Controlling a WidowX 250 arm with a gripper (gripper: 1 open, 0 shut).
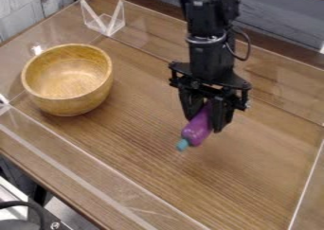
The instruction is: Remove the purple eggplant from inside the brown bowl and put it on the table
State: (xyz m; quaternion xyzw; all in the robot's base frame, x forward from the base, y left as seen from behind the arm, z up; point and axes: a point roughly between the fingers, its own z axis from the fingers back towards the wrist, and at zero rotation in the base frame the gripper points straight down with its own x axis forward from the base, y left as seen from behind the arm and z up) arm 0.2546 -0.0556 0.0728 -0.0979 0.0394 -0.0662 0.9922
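From the camera's one view, the black arm reaches down over the middle of the desk (114, 158), right of the bowl (67, 77). Its jaws (207, 115) point almost straight down and are closed partway around the eggplant (199, 129), gripping its upper part. The eggplant hangs tilted, its teal stem end lowest and at or just above the wood; whether it touches cannot be told. The bowl sits well apart at the left with nothing inside. A clear plastic stand (102, 17) sits at the back.
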